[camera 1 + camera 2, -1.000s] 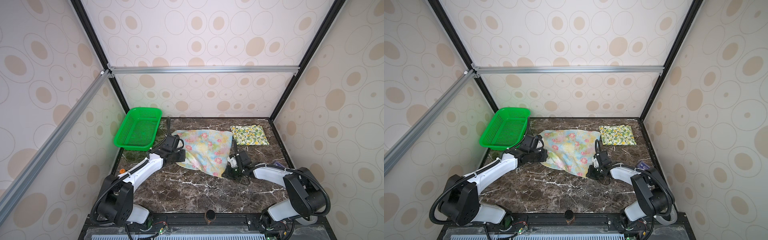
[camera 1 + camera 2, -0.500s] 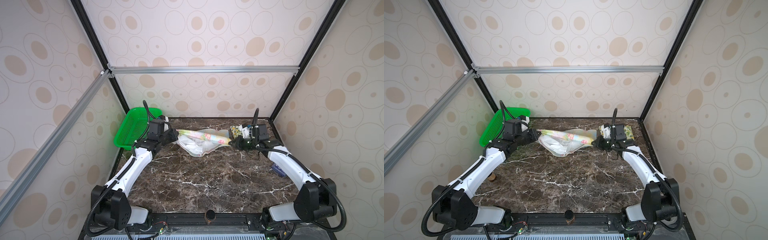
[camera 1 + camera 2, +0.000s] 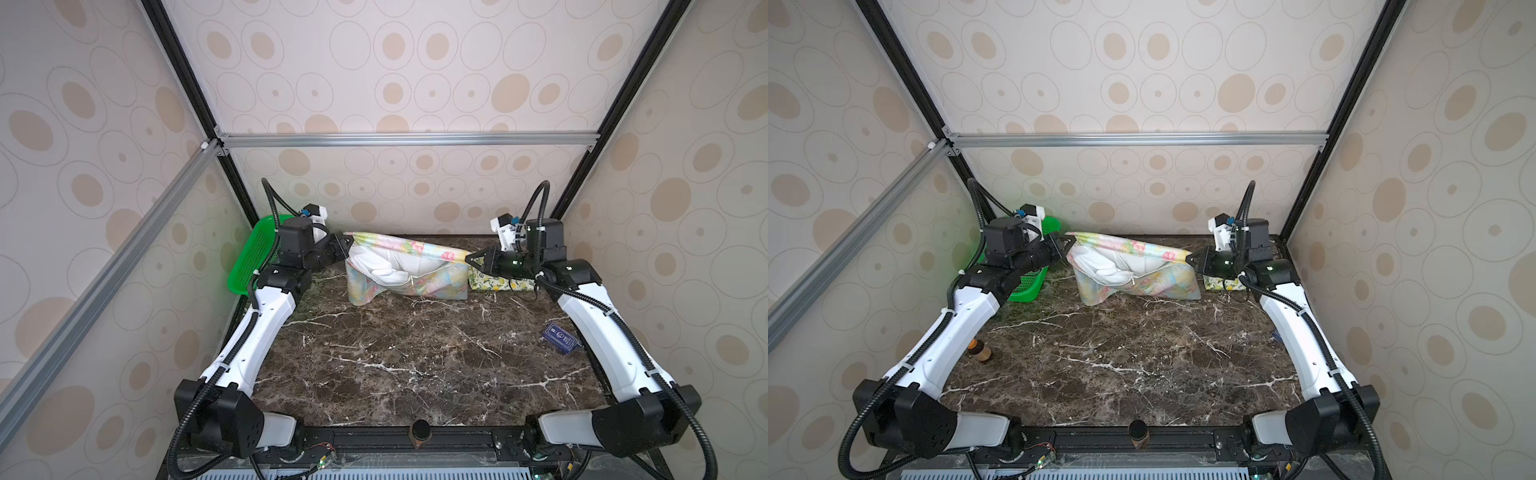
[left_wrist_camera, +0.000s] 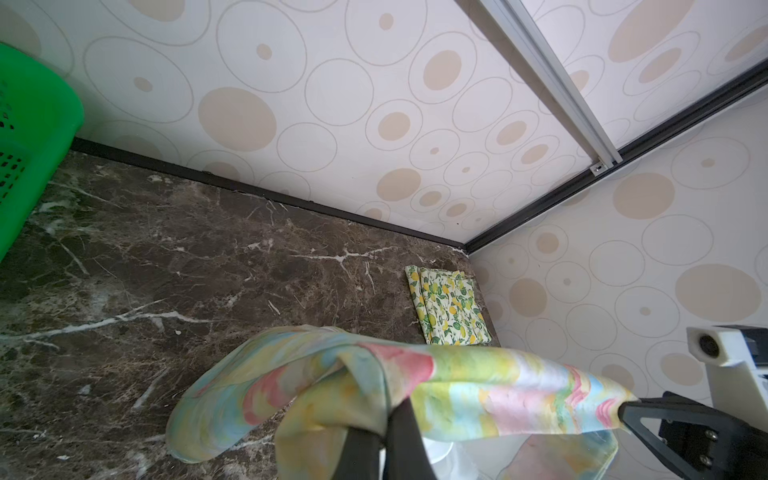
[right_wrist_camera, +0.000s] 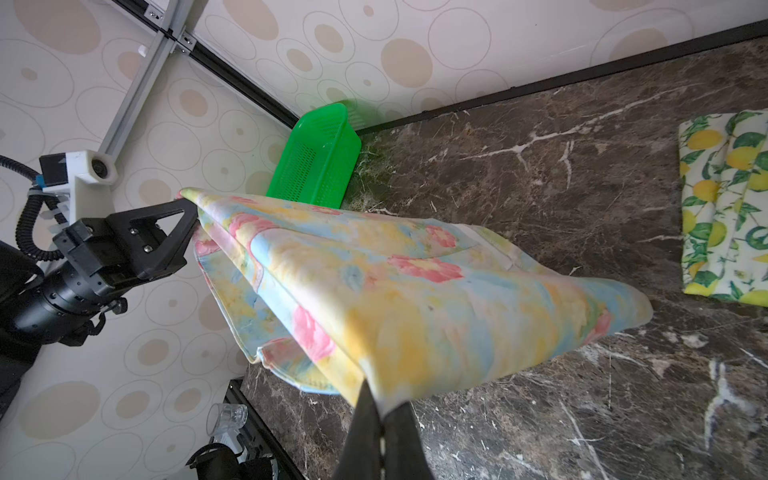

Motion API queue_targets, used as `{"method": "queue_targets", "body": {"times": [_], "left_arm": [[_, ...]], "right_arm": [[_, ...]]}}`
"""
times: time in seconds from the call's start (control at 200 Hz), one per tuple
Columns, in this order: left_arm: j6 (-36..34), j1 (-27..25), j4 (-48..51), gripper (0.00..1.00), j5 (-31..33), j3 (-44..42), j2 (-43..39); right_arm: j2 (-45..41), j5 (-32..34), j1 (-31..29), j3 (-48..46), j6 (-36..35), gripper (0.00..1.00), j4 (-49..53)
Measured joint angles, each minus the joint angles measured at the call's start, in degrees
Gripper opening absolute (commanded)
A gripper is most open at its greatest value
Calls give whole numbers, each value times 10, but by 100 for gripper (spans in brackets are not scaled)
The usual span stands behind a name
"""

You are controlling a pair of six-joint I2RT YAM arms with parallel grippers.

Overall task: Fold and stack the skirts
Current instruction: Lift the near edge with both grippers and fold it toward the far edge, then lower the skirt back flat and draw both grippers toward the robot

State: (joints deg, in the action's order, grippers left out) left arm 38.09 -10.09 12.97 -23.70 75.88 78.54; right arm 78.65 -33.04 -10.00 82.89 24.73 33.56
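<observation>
Nearest me the marble table [image 3: 415, 365] is bare in the middle, with a small blue card [image 3: 561, 337] beside my right arm. Farther out, the flowered skirt [image 3: 409, 266] is strung between my grippers. My left gripper [image 3: 344, 245] is clenched on its left corner and my right gripper [image 3: 471, 259] on its right corner. The top edge runs taut, the white lining faces me, and the lower hem seems to rest on the table. Just beyond my right gripper the lemon skirt [image 3: 482, 283] lies folded flat at the far right, and the green basket [image 3: 249, 266] sits far left. To fold well, I judge I should hold both corners level and evenly tensioned. Then I lower them together so the resting hem acts as the hinge and the lining does not bunch.
</observation>
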Motion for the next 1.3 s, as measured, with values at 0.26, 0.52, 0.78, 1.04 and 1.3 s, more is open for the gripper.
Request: {"method": "queue_targets", "body": {"times": [0.26, 0.52, 0.78, 1.04, 1.3], "left_arm": [[-15, 8, -9, 0, -17, 146, 128], [-33, 11, -16, 0, -16, 212, 183], [-31, 7, -75, 0, -27, -2, 33], [5, 1, -94, 42, 15, -327, -53], [21, 2, -42, 46, 53, -392, -132]], "right_arm": [[156, -44, 47, 157, -2, 0, -11], [205, -50, 52, 231, -2, 0, -19], [43, -60, 44, -31, 1, 0, -113], [-14, -27, 38, -389, 34, 51, -190], [-108, 16, 32, -460, 42, 62, -180]]}}
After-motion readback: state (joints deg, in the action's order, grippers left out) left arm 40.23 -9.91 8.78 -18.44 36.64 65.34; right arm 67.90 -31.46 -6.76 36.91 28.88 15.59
